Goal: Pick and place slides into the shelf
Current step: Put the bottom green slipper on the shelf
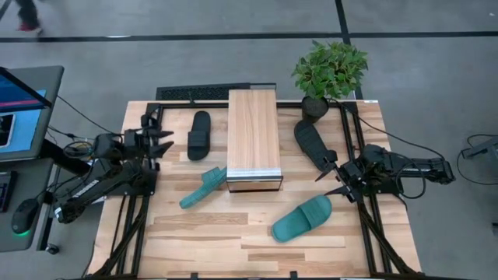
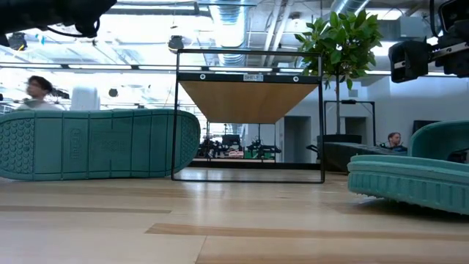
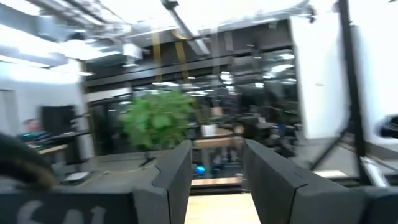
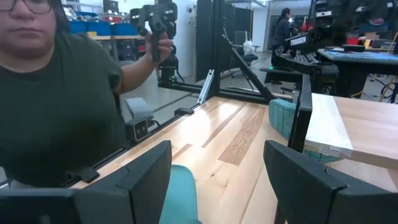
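The light-wood shelf (image 1: 253, 140) stands mid-table. One black slide (image 1: 199, 134) lies left of it and another black slide (image 1: 311, 142) lies right of it. A teal slide (image 1: 204, 187) stands on its side by the shelf's near left corner, its sole (image 2: 95, 143) facing the near edge. The second teal slide (image 1: 302, 218) lies flat at the near right and also shows in the low view (image 2: 410, 176). My left gripper (image 1: 163, 144) is open and empty, left of the left black slide. My right gripper (image 1: 331, 177) is open and empty, between the right black slide and the near teal slide (image 4: 180, 193).
A potted plant (image 1: 331, 70) stands at the far right corner and a long black panel lies along the far edge. Black frame rails (image 1: 366, 225) run along both table sides. A person (image 4: 56, 93) stands beside the table holding a device. Bare wood (image 1: 202, 241) lies along the near edge.
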